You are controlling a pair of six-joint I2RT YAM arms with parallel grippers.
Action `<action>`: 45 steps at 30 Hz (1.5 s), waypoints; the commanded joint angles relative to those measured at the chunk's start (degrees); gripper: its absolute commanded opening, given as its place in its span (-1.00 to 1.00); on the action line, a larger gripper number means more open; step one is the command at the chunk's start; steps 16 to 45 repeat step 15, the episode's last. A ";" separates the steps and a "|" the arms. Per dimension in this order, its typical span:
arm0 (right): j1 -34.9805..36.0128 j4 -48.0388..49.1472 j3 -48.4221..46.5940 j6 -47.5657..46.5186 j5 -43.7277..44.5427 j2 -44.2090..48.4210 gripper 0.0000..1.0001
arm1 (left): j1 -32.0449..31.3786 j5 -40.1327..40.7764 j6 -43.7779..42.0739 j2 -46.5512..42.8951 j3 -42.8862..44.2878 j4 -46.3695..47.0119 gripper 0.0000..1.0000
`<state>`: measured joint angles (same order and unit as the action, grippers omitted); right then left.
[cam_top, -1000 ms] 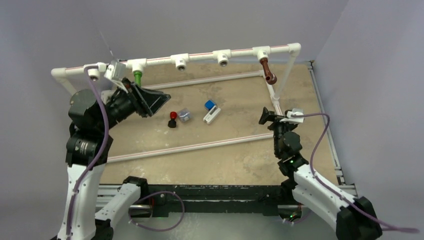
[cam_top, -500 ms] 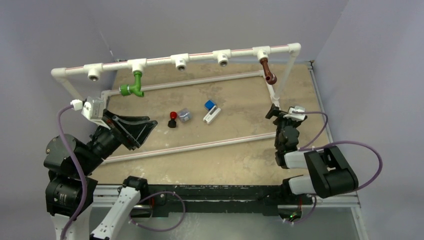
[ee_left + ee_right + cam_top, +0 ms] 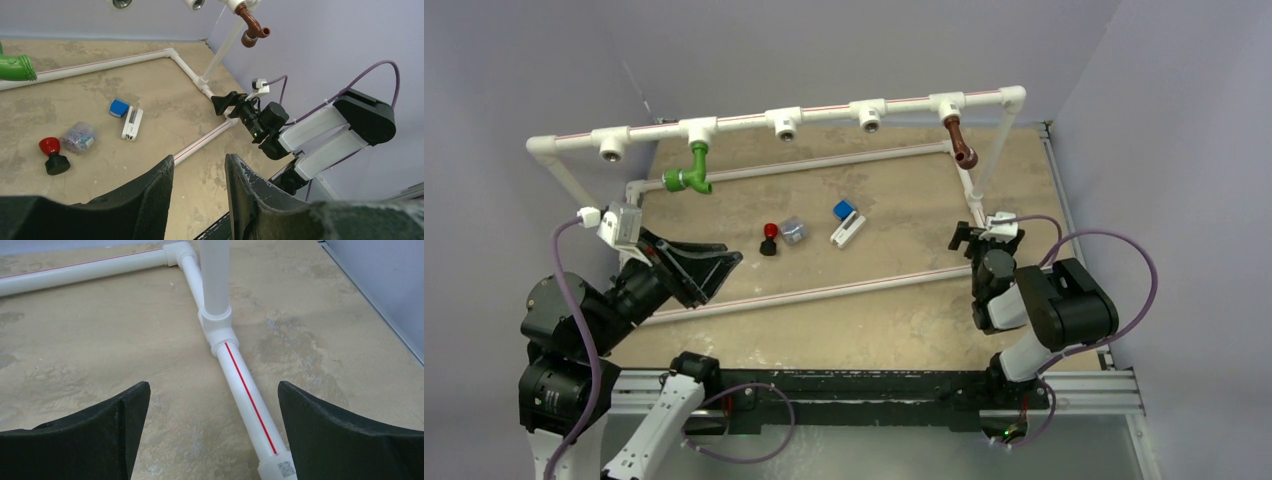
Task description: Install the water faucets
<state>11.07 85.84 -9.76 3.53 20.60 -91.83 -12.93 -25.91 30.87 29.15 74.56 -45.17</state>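
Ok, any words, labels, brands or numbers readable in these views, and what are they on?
No legible words, brands or numbers in any view.
Small square printed code, QR-like, on the white plastic pipe with the red stripe in the right wrist view: a pattern only, with no characters to read.
Blue-and-white block on the table: any marking is too small to tell.

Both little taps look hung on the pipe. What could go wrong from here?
The green faucet hangs from its tee with no gripper on it; if it is only loosely seated, it might drop. The right gripper hangs open close over the floor pipe; a careless move could jolt the pipe frame and shake the reddish-brown faucet too.
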 commanded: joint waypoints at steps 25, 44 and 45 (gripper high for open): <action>-2.50 12.04 -4.42 2.31 1.39 0.99 0.97 | -2.27 5.13 -3.72 -2.30 -1.34 -0.87 -0.17; -2.50 12.04 -4.42 2.31 1.39 0.99 0.97 | -2.27 5.13 -3.72 -2.30 -1.34 -0.87 -0.17; -2.50 12.04 -4.42 2.31 1.39 0.99 0.97 | -2.27 5.13 -3.72 -2.30 -1.34 -0.87 -0.17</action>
